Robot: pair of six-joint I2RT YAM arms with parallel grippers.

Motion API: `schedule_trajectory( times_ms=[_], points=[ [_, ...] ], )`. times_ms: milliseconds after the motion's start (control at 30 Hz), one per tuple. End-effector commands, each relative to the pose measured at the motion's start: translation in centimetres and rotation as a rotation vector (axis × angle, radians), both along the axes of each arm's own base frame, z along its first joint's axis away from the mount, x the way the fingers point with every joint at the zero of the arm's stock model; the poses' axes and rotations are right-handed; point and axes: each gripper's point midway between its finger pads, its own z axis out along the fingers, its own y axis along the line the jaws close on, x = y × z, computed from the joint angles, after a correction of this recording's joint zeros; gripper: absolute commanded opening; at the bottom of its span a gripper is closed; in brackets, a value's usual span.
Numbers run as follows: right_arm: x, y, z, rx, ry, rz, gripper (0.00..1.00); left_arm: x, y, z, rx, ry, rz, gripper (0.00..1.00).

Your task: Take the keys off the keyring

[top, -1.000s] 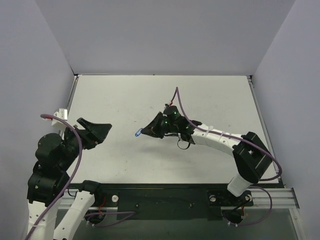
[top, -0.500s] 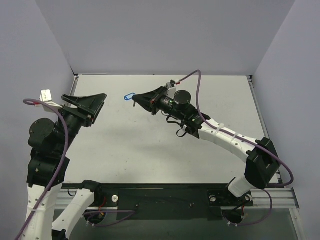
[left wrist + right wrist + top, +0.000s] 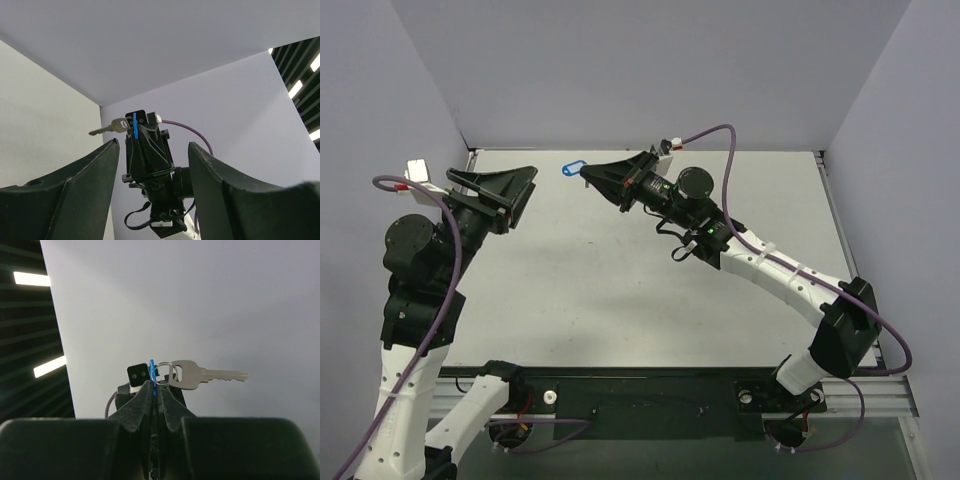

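Observation:
My right gripper [image 3: 586, 179] is raised off the table and shut on the blue tag [image 3: 576, 167] of the keyring. In the right wrist view the tag [image 3: 152, 370] stands edge-on between the closed jaws, the thin metal ring [image 3: 164, 373] sits just above the tips, and the silver key [image 3: 205, 375] sticks out to the right. My left gripper [image 3: 525, 196] is open and empty and faces the right gripper from the left, a short gap apart. In the left wrist view the key [image 3: 107, 129] and the tag [image 3: 135, 125] show between my open fingers [image 3: 80, 185].
The grey table [image 3: 650, 290] lies below both raised arms, with white walls on three sides. A purple cable [image 3: 720, 140] loops over the right arm. The left wrist camera block [image 3: 137, 374] shows behind the tag.
My right gripper has lifted the keyring off the table and carried it almost straight up. My left gripper has risen and turned to face it.

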Motion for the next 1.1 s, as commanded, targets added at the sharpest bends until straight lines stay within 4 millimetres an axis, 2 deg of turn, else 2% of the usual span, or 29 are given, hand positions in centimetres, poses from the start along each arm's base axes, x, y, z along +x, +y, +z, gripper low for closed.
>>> schedule_trajectory(
  times_ms=[0, 333, 500, 767, 1067],
  points=[
    [-1.8, -0.7, 4.9, 0.076, -0.117, 0.046, 0.00, -0.5, -0.6, 2.7, -0.028, -0.090, -0.041, 0.66],
    [-3.2, 0.9, 4.9, -0.018, -0.170, 0.117, 0.00, -0.1, -2.4, 2.3, -0.018, -0.085, -0.099, 0.65],
    [-3.8, 1.4, 4.3, -0.086, -0.191, 0.129, 0.00, -0.3, -3.5, 2.2, -0.010, -0.084, -0.124, 0.65],
    [-4.6, 1.8, 3.6, -0.153, -0.215, 0.142, 0.00, -0.6, -4.0, 1.9, 0.004, -0.081, -0.119, 0.56],
    [-5.2, 2.2, 3.8, -0.162, -0.231, 0.156, 0.00, -0.6, -3.3, 1.7, 0.000, -0.070, -0.082, 0.48]
  ],
)
